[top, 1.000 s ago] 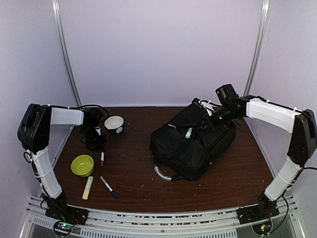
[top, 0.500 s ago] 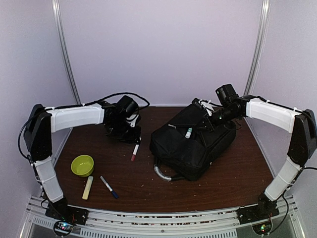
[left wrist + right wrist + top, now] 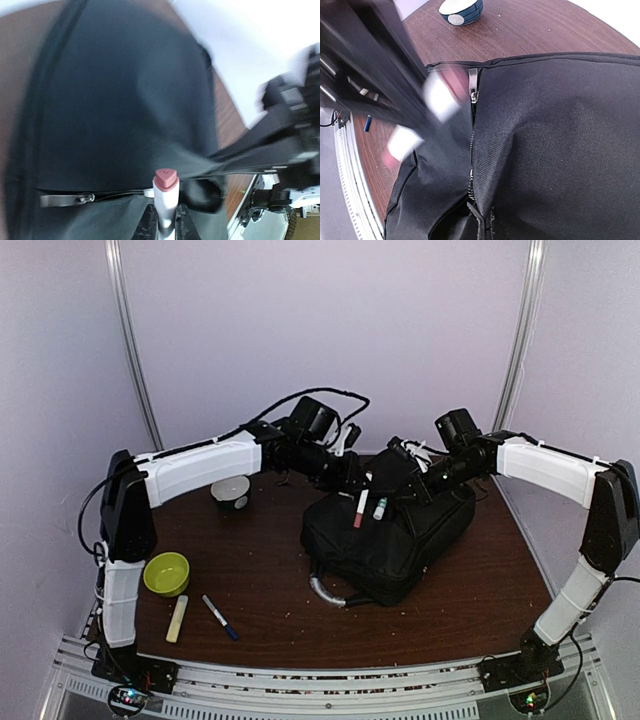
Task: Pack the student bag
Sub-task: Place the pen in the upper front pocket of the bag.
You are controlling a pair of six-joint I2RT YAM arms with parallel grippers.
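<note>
I find the student bag [image 3: 385,540] lying centre-right on the table [image 3: 270,590]. Over its zipper, my left gripper [image 3: 164,222] grasps a red-capped marker [image 3: 165,182]. Just to the right, the right gripper [image 3: 403,480] pinches the bag's fabric taut.

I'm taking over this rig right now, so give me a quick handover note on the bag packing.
Left gripper: shut on red-capped marker, over the zip opening of the student bag.
Right gripper: shut on the student bag, pulling its flap up.
Done: green-capped marker sits at the opening.
Left: drop red one in; blue marker and yellow stick lie on the table.
</note>
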